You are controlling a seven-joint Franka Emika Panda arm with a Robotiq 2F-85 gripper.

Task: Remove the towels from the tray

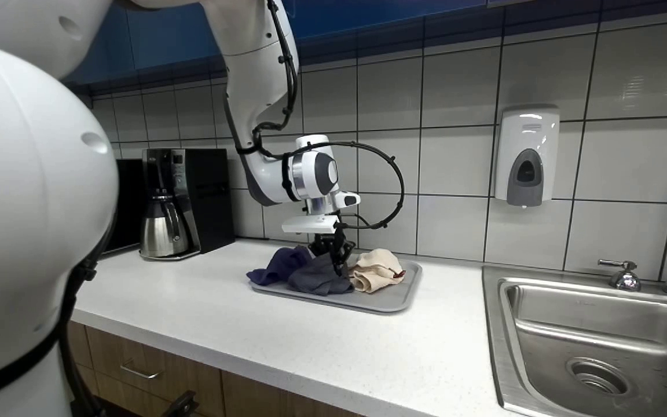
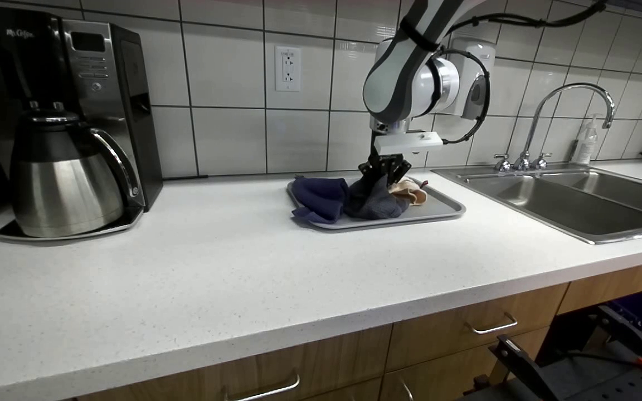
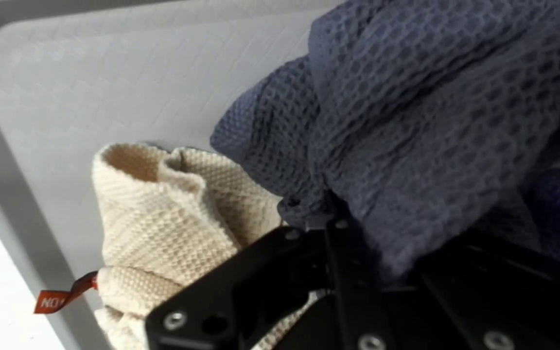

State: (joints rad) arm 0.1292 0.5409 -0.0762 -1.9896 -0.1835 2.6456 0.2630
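Pale wall tiles point(image 2: 232, 139) stand behind your claw point(image 2: 383, 176), which nips a fold of the slate-blue waffle-weave towel point(image 3: 435, 107) beneath it on the grey tray point(image 3: 90, 92). Expect light, limp, grippy cloth; that bunched fold should serve you better than a thin edge.

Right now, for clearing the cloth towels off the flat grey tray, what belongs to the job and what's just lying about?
For the job:
dark navy cloth towel
slate-blue cloth towel
beige cloth towel
flat grey rectangular tray
black gripper

Just nearby:
black and silver coffee maker
white plastic wall soap dispenser
stainless steel sink
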